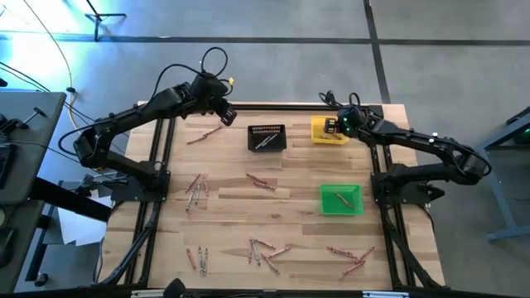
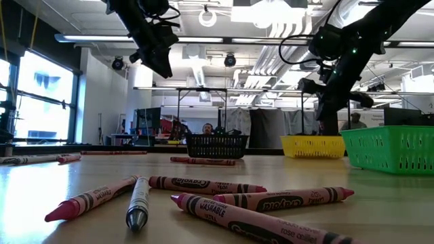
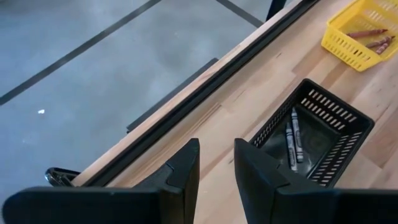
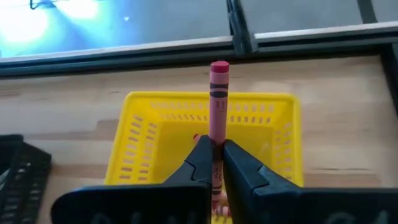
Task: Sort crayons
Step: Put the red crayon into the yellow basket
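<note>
My right gripper [image 4: 216, 152] is shut on a reddish-pink crayon [image 4: 217, 99] above the yellow bin [image 4: 143, 134], which stands at the table's far right [image 1: 319, 134]. My left gripper [image 3: 216, 163] hangs above the table's far edge, left of the black bin [image 3: 348, 121], with a narrow gap between its fingers and nothing in it. Grey crayons [image 3: 292, 140] lie in the black bin, and reddish ones [image 3: 370, 38] lie in the yellow bin. Many crayons lie loose on the table, for instance in the middle [image 1: 261, 182] and near the front [image 1: 265, 251]. My right gripper pinches the crayon between its two fingers, on its shaft toward one end [image 4: 216, 163]. The crayon stands about upright across the fingertips, one end [image 4: 219, 66] up toward the camera, the other down over the bin. It is lifted clear above the yellow bin.
A green bin [image 1: 358, 209] with one crayon in it stands right of the middle. Two crayons lie near my left gripper. More crayons lie at the left [image 1: 196, 189], front left [image 1: 197, 258] and front right [image 1: 352, 258]. The dark frame rail [image 3: 205, 93] runs along the far edge.
</note>
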Available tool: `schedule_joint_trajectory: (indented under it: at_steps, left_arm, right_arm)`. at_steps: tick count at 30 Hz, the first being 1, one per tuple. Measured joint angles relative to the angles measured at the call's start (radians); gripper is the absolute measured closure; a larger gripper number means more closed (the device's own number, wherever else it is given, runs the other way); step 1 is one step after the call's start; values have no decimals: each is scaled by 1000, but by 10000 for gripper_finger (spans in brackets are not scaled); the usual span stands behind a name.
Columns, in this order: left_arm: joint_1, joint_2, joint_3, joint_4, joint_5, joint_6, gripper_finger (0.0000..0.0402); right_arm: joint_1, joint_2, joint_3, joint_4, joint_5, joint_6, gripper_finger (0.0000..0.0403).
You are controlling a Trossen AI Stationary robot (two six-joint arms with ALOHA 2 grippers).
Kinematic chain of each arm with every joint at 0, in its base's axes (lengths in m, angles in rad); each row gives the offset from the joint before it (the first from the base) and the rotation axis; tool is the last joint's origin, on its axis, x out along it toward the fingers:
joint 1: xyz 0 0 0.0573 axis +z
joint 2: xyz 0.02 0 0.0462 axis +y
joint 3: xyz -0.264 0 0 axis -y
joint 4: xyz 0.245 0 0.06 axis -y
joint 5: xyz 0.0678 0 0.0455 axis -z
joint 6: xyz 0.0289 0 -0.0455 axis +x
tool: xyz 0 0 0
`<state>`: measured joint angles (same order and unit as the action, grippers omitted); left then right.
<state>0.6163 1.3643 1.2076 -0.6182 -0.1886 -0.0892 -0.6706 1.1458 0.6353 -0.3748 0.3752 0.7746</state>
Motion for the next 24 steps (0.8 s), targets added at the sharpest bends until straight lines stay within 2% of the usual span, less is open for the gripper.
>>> schedule_joint_trajectory:
  at_steps: [11,13,17,20,24]
  left_arm:
    - [0,0,0,-1,0,29,316]
    - [0,0,0,-5,6,31,316]
    - [-5,0,0,-24,60,13,316]
    - [-22,0,0,-28,75,-14,316]
    - [-63,0,0,-28,76,-74,316]
  right_arm:
    - [-4,-6,0,0,28,-22,293]
    - [-4,-28,2,-8,-54,-13,289]
    - [35,-95,62,-160,-306,-17,289]
    - [138,-142,107,-356,-418,9,296]
    - [367,-187,132,-600,-481,159,309]
